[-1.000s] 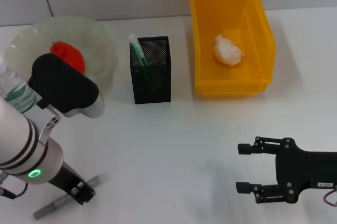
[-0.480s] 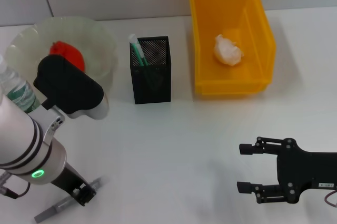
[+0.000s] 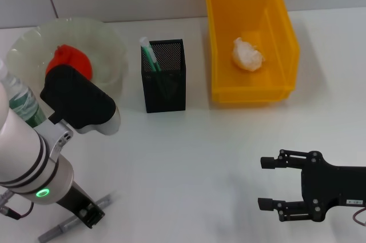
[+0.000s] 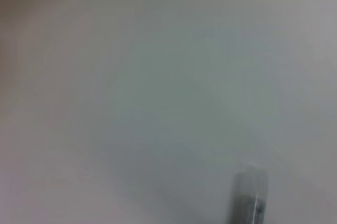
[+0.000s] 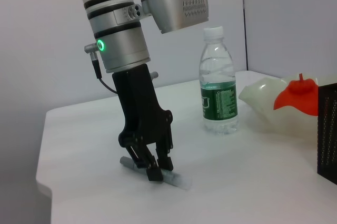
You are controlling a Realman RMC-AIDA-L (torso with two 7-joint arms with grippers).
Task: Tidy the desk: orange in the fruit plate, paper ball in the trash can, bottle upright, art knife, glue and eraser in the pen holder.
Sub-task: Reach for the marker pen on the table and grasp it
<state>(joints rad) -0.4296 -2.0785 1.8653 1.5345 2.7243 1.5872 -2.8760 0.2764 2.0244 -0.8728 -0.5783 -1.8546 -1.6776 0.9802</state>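
A grey art knife (image 3: 54, 232) lies on the white table at the front left. My left gripper (image 3: 87, 215) is down on it, and in the right wrist view (image 5: 150, 170) its fingers are closed on the knife (image 5: 176, 180). The knife's end shows in the left wrist view (image 4: 246, 197). My right gripper (image 3: 262, 182) is open and empty at the front right. The orange (image 3: 68, 60) lies in the fruit plate (image 3: 108, 48). The paper ball (image 3: 247, 53) lies in the yellow trash can (image 3: 289, 26). The bottle (image 3: 20, 106) stands upright. The pen holder (image 3: 164, 80) holds a green-white glue stick (image 3: 148, 53). The eraser is not in view.
The bottle (image 5: 218, 97) stands close behind my left arm, next to the fruit plate (image 5: 260, 95). The table's front left corner lies just beyond the knife. A tiled wall runs along the back of the table.
My left gripper has closed on the knife. The knife and my right arm have not moved.
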